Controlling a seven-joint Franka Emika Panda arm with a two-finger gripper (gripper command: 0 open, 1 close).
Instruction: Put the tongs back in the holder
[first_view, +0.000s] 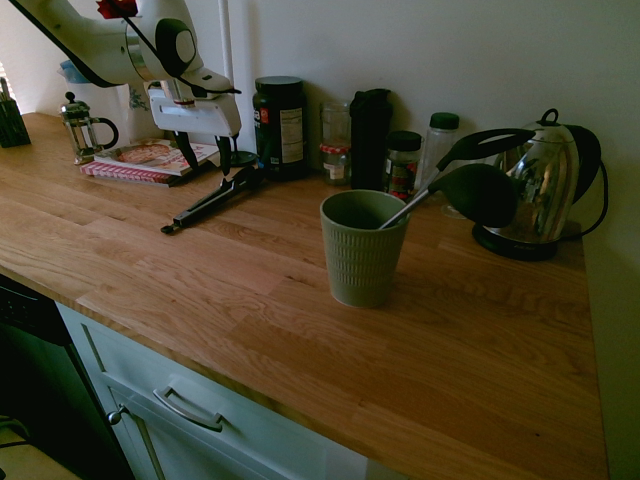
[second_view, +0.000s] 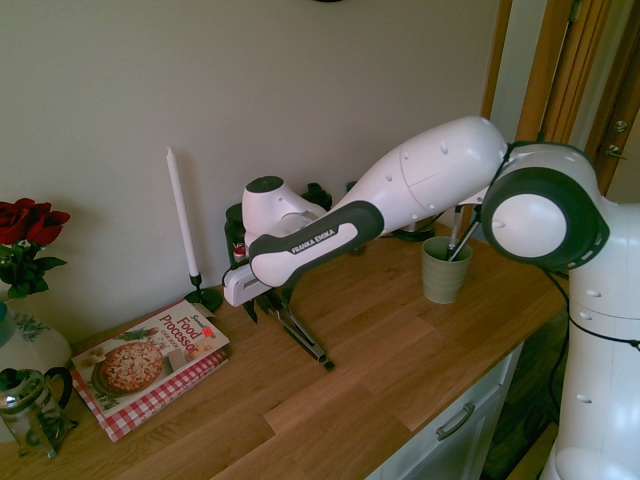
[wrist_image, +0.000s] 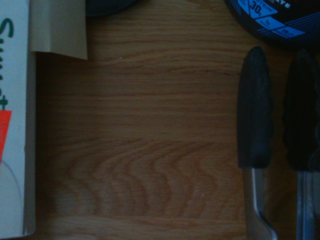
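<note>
Gripper (first_view: 211, 170) is low over the desk (first_view: 440, 350), jaws spread, pointing down by the tongs (first_view: 205, 205). Tongs lie flat on the desk, outside the holder, black ends, silvery arms; two dark scalloped tips show in wrist view, slightly apart. Holder = green ribbed cup (first_view: 363, 260), upright on the desk, well apart from the tongs, with a black ladle (first_view: 478, 195) leaning in it.

Text: arm (second_view: 325, 242) reads "FRANKA EMIKA". Cookbook (second_view: 150, 360) cover says "Food Processor", pizza photo, red-white checked book edge below. Wrist view gets a pale book edge with green letters starting "Sw", rest cut off, plus an orange-red patch. Black tub (first_view: 281, 130) has a white panel, too small to read; its blue label in wrist view shows "30", other print partly cut off.

Also on the desk: spice jar (first_view: 402, 165) with dark lid, label unreadable; green-capped bottle (first_view: 436, 155); metal kettle (first_view: 540, 195); French press (first_view: 78, 128); white candle (second_view: 183, 215) in a dark stand beside the cookbook. Red roses (second_view: 30, 222) at the side.
</note>
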